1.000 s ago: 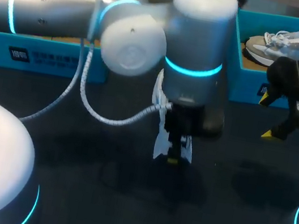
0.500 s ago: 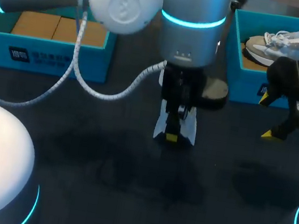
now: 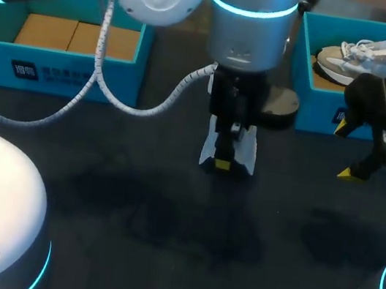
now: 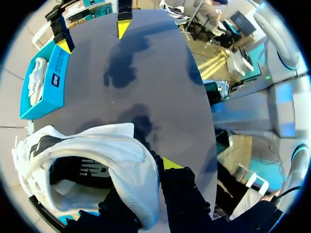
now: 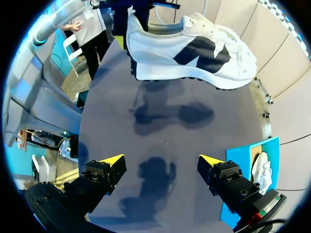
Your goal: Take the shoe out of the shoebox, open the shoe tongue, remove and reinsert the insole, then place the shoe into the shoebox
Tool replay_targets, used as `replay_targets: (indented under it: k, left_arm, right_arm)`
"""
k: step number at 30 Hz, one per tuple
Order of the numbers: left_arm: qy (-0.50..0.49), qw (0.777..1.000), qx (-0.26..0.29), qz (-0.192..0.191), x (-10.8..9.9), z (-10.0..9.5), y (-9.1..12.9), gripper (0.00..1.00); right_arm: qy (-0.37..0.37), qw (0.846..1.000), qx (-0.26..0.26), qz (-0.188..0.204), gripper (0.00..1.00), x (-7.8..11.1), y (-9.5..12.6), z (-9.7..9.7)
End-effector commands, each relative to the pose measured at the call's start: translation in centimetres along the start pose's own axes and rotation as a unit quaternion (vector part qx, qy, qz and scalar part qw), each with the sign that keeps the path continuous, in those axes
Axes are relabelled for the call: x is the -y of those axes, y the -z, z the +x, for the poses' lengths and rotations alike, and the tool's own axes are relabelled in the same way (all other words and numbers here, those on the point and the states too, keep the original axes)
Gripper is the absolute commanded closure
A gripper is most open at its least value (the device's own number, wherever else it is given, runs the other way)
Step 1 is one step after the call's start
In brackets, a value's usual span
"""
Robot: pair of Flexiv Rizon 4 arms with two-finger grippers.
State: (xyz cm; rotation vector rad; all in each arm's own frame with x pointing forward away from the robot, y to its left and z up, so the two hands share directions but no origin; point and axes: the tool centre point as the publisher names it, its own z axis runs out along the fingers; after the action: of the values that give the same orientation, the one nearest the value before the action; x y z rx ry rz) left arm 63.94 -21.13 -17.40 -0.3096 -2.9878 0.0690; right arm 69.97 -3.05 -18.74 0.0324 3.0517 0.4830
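A white shoe (image 5: 194, 48) with a black side mark hangs above the dark table, toe pointing away from my left arm. My left gripper (image 3: 224, 163) is shut on its heel collar. In the left wrist view one finger sits inside the shoe (image 4: 97, 160) and the other outside, so my left gripper (image 4: 146, 194) pinches the heel. My right gripper (image 5: 162, 162) is open and empty, high over the table, some way short of the shoe. In the head view my right gripper (image 3: 351, 150) hangs in front of the blue shoebox (image 3: 318, 106), which holds a second shoe (image 3: 356, 57).
Another blue box (image 3: 64, 71) with a cardboard insert stands at the back left. My left arm's cable (image 3: 112, 94) loops over the table's middle left. The dark tabletop (image 3: 176, 245) stretches below both grippers.
My left arm has lifted the shoe higher above the table, and its upper links have swung away from the middle of the view. The right arm has not moved.
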Motion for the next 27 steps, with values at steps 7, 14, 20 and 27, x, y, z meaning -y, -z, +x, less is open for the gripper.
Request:
replay_targets:
  k: [7, 14, 20, 27]
  left_arm:
    - [-0.054, 0.998, 0.021, 0.002, -8.1, 2.3, 1.5, 1.00]
    - [-0.029, 0.999, 0.011, 0.006, -9.8, 0.7, 2.6, 1.00]
    - [-0.016, 1.000, 0.004, -0.012, -12.5, -0.4, 3.2, 1.00]
    - [0.032, 0.999, 0.003, -0.003, -16.3, -1.9, 4.3, 1.00]
  right_arm:
    - [-0.001, 1.000, -0.001, 0.002, 0.00, -0.1, -0.2, -0.2]
    - [-0.001, 1.000, -0.001, 0.002, 0.00, -0.1, -0.2, -0.2]
    - [-0.001, 1.000, -0.001, 0.002, 0.00, -0.1, -0.2, -0.2]
    - [-0.001, 1.000, -0.001, 0.002, 0.00, -0.1, -0.2, -0.2]
